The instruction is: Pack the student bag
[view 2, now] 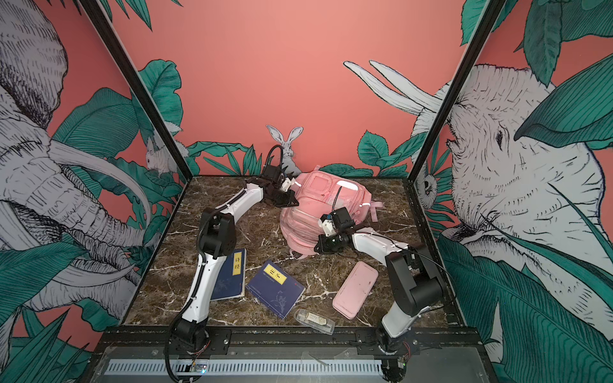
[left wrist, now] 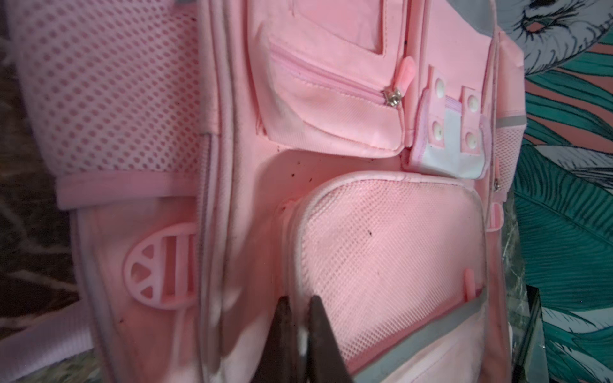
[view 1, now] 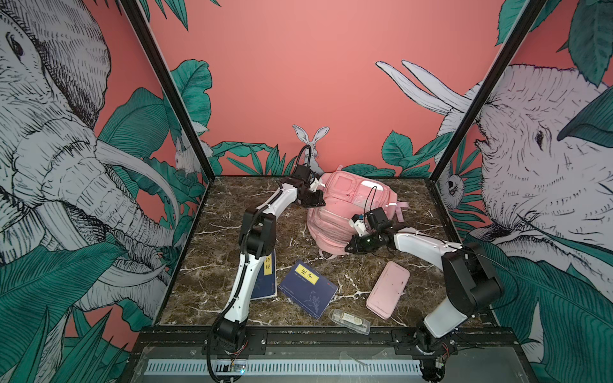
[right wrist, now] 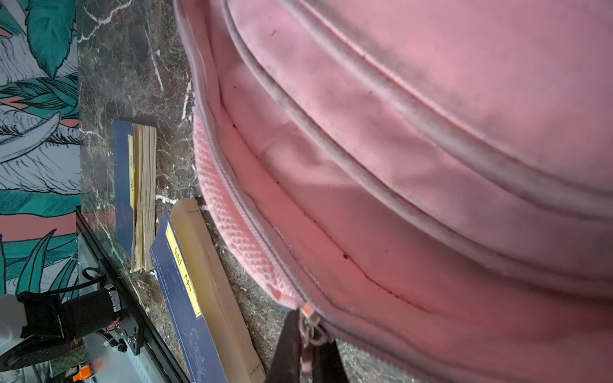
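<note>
The large soft pink fabric student bag (view 1: 331, 212) lay pockets-up toward the rear of the dark marble table (view 1: 215, 238). As I judged it, the step in hand was opening the main compartment. The right gripper (right wrist: 306, 326) was clamped on the metal-and-pink zip pull (right wrist: 309, 315) at the near end of the main zip.

To do this well, I reckoned the pull should follow the curve of the zip track rather than come straight out. It should go low and slow, with the far side anchored so the soft bag would not slide or bunch.

The left gripper (left wrist: 300, 310) had its jaws together at the pale piping of the mesh front pocket (left wrist: 391, 258). I could not tell whether cloth was caught between them.

The left arm reached far forward, elbow raised, wrist bent down at the bag's far left edge. The right arm came in low from the right, forearm nearly level, wrist rolled onto its side at the bag's near rim.
</note>
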Controlling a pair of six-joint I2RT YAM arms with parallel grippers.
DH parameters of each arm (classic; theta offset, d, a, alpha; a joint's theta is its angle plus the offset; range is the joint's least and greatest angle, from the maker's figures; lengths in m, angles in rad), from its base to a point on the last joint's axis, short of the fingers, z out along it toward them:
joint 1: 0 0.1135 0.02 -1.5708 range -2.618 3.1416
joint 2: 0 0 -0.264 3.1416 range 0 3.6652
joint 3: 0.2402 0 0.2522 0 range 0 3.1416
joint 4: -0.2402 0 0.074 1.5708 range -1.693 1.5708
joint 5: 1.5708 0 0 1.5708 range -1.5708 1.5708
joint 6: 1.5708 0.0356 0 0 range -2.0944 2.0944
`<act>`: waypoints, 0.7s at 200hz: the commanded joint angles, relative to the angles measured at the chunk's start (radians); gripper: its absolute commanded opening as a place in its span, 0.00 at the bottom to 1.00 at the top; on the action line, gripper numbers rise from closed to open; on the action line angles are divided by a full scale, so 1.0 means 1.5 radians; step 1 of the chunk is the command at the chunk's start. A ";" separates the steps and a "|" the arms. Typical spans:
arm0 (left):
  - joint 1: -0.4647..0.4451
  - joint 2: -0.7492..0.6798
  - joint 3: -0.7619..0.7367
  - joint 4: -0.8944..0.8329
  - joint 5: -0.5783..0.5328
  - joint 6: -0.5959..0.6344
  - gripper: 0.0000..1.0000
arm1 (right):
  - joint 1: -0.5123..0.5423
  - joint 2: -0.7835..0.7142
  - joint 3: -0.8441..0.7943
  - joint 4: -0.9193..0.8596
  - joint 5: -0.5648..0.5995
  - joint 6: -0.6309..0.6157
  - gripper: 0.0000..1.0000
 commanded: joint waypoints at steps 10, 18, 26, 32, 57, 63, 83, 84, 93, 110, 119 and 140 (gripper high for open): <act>-0.009 -0.007 -0.034 0.068 0.073 -0.055 0.00 | 0.040 0.021 0.029 -0.009 -0.031 -0.008 0.00; -0.008 -0.014 -0.048 0.093 0.077 -0.075 0.00 | 0.051 0.028 0.034 -0.006 -0.033 -0.005 0.00; -0.007 -0.022 -0.065 0.124 0.082 -0.097 0.00 | 0.061 0.037 0.041 0.002 -0.032 0.003 0.00; -0.007 -0.028 -0.078 0.147 0.084 -0.113 0.00 | 0.069 0.044 0.046 0.008 -0.033 0.010 0.00; -0.004 -0.050 -0.118 0.201 0.080 -0.155 0.00 | 0.096 0.078 0.082 0.060 -0.044 0.057 0.00; -0.003 -0.055 -0.129 0.217 0.077 -0.165 0.00 | 0.102 0.085 0.094 0.071 -0.048 0.068 0.00; 0.008 -0.076 -0.166 0.267 0.074 -0.200 0.00 | 0.117 0.111 0.131 0.089 -0.052 0.086 0.00; 0.008 -0.077 -0.168 0.269 0.074 -0.201 0.00 | 0.118 0.112 0.132 0.090 -0.052 0.086 0.00; 0.017 -0.087 -0.183 0.284 0.070 -0.213 0.00 | 0.120 0.119 0.143 0.083 -0.047 0.083 0.00; 0.037 -0.111 -0.220 0.321 0.063 -0.235 0.00 | 0.116 0.122 0.158 0.043 -0.019 0.058 0.00; 0.052 -0.129 -0.247 0.348 0.057 -0.248 0.00 | 0.111 0.119 0.160 0.024 -0.011 0.042 0.00; 0.089 -0.179 -0.322 0.407 0.031 -0.272 0.00 | 0.086 0.106 0.162 -0.002 -0.006 0.024 0.00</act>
